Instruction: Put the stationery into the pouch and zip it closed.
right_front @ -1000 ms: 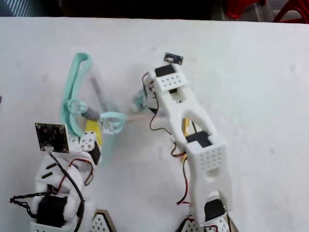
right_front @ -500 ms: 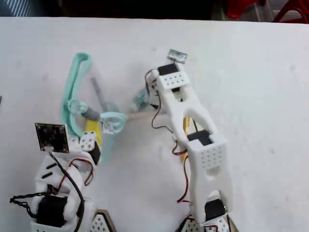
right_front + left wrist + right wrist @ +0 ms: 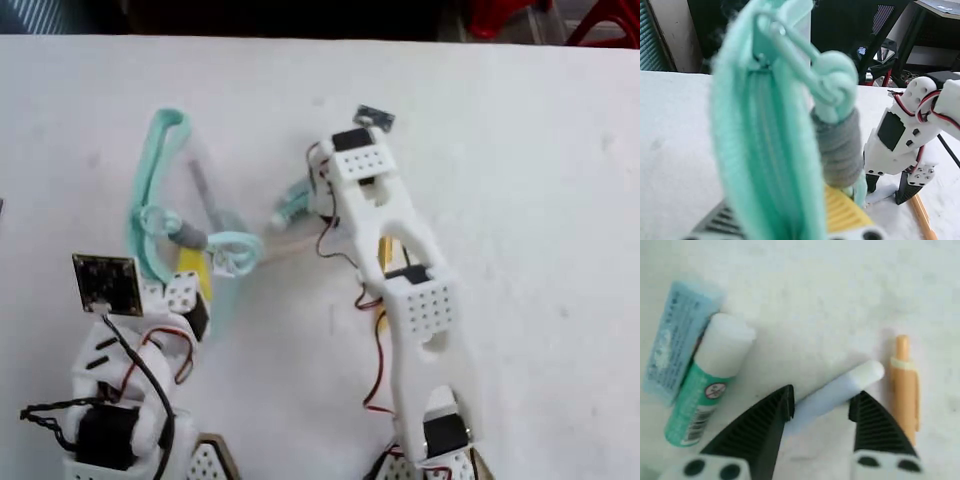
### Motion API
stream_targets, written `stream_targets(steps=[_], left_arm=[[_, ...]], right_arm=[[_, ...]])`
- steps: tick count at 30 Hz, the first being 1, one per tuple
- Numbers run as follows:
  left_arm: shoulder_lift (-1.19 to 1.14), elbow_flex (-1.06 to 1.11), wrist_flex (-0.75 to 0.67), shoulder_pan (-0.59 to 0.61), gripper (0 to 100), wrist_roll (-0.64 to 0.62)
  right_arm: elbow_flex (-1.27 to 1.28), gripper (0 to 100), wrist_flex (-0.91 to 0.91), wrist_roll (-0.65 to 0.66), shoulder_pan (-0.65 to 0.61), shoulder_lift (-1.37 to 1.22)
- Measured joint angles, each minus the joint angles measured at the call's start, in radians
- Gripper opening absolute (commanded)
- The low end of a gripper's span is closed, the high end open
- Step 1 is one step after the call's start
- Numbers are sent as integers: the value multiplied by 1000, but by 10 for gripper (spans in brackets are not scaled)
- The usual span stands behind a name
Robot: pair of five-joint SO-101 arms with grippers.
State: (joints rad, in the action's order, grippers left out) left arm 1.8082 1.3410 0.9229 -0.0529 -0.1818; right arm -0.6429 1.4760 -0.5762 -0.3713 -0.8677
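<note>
**A:** On the table (image 3: 520, 150), where is the pouch (image 3: 150, 190)?

**B:** It lies towards the left side, with its green rim up against the left claw (image 3: 195, 280). Whether that claw grips it, I cannot tell.

**A:** And the right claw (image 3: 822, 397)?

**B:** It is partly open, with its jaws on either side of a pale pen (image 3: 840, 387) lying flat. An orange pen (image 3: 905, 385) lies just beside it. Nearby, a glue stick (image 3: 710, 375) and a blue packet (image 3: 675, 340) touch each other.

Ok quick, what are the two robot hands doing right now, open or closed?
Left gripper: shut on the pouch.
Right gripper: open, with a pale stick lying between its jaws.
</note>
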Motion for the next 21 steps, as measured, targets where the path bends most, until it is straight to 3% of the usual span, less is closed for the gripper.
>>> stream_targets(steps=[12,21], left_arm=[[0,0,0,0,23,0],[0,0,0,0,23,0]], right_arm=[[-239,16,199,12,12,-18],[-353,16,215,233,78,78]])
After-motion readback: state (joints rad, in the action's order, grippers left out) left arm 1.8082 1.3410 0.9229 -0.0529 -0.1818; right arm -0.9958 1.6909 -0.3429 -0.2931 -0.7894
